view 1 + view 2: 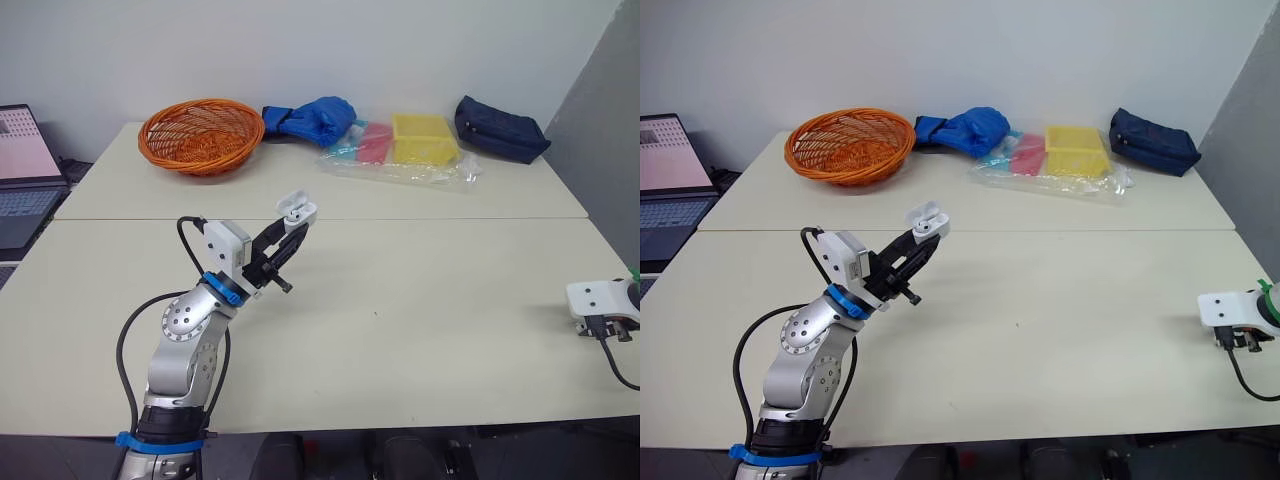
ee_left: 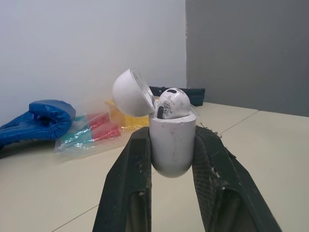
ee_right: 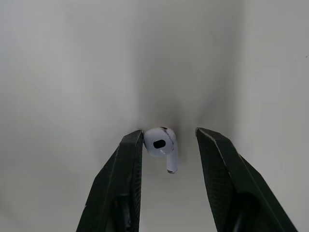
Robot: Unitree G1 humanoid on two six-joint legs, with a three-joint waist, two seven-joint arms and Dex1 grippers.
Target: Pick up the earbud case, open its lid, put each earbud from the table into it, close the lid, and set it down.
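Observation:
My left gripper (image 1: pixel 292 228) is raised above the left half of the table, shut on the white earbud case (image 1: pixel 297 210). In the left wrist view the case (image 2: pixel 172 142) stands upright between the black fingers (image 2: pixel 130 179). Its lid (image 2: pixel 131 93) is hinged open, and one white earbud (image 2: pixel 173 104) sits in the case. At the table's right edge, my right gripper (image 1: pixel 603 328) is down at the tabletop. In the right wrist view it (image 3: pixel 170 132) is open, its fingers either side of a second white earbud (image 3: pixel 158 143) lying on the table, which sits closer to one finger.
Along the far edge of the table (image 1: pixel 420 300) are an orange wicker basket (image 1: pixel 200 135), a blue glove (image 1: pixel 315 120), a clear bag of coloured containers (image 1: pixel 405 150) and a navy pouch (image 1: pixel 500 128). A laptop (image 1: pixel 25 170) stands off the left side.

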